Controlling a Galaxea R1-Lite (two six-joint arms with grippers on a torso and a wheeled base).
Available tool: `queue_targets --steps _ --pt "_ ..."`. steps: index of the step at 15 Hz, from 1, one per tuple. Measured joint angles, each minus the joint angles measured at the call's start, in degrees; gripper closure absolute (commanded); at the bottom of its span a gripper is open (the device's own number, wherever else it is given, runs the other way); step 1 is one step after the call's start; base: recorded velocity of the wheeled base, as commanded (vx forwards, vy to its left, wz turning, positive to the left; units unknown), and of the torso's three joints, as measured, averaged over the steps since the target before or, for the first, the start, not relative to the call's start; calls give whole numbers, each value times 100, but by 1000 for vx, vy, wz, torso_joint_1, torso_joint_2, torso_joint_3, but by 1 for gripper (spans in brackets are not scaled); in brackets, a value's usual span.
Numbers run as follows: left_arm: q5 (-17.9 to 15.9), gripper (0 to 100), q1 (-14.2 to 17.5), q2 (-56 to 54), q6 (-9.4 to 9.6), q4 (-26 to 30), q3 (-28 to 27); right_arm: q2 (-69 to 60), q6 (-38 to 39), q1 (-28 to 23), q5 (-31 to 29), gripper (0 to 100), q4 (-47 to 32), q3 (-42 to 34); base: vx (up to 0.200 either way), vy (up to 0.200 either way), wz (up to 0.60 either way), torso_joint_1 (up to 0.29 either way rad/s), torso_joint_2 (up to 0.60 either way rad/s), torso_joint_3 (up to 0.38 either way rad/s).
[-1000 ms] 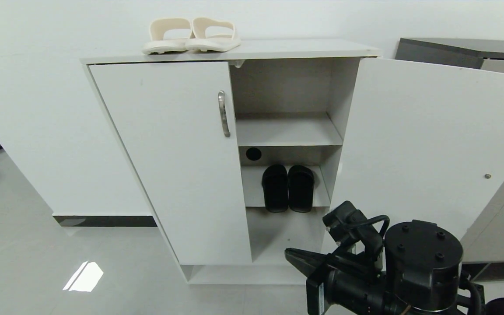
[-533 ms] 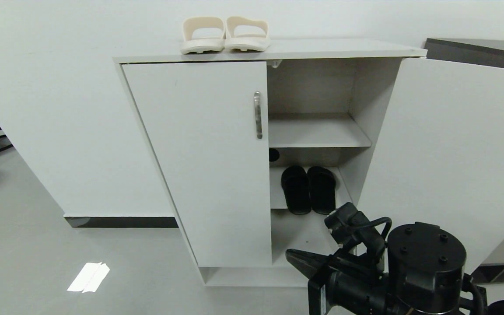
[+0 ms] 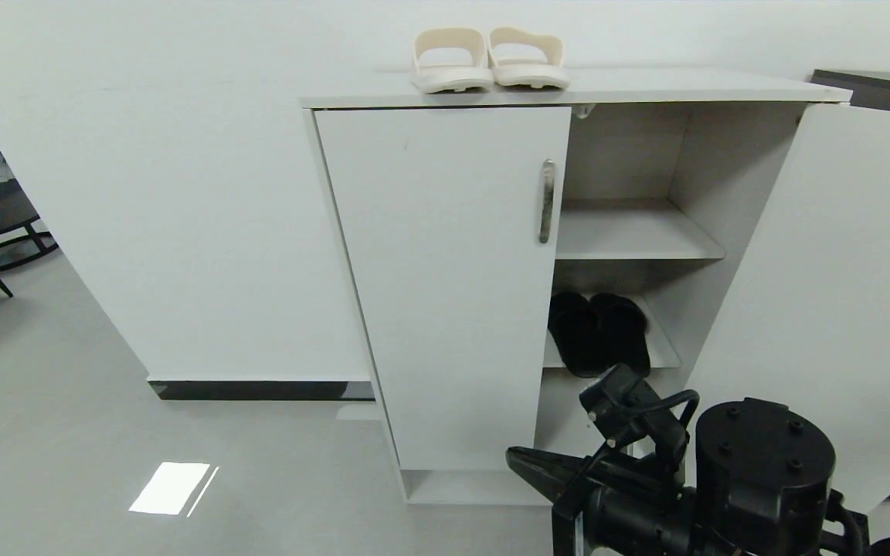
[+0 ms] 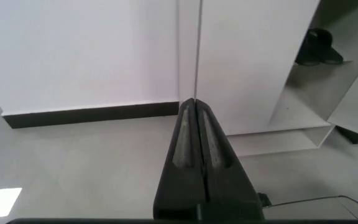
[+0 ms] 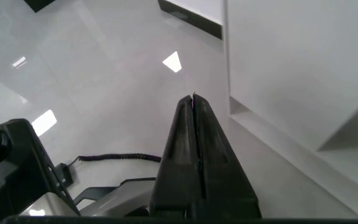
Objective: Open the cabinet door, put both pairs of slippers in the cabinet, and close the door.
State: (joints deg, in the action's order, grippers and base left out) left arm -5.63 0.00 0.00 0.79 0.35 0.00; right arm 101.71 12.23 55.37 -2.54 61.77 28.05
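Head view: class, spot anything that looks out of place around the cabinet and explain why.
The cream slippers sit on the cabinet top, outside it, while the black slippers lie on a shelf inside. The right door stands open.

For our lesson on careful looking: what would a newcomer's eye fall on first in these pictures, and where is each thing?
The cream slippers stand out first, side by side on top of the white cabinet. Next comes the open right door, which reveals black slippers on the second shelf down. The left door is shut.
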Motion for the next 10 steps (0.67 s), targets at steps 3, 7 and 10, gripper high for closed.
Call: queue_targets --steps 3,7,10 --pt "6 100 -2 0 -4 0 0 2 -2 0 2 100 0 -9 0 0 0 0 0 0" --pt "6 100 0 0 -9 0 0 9 -5 2 0 100 6 -11 0 0 0 0 0 0" --pt "9 100 0 0 -9 0 0 11 -2 -6 -2 100 9 -11 0 0 0 0 0 0"
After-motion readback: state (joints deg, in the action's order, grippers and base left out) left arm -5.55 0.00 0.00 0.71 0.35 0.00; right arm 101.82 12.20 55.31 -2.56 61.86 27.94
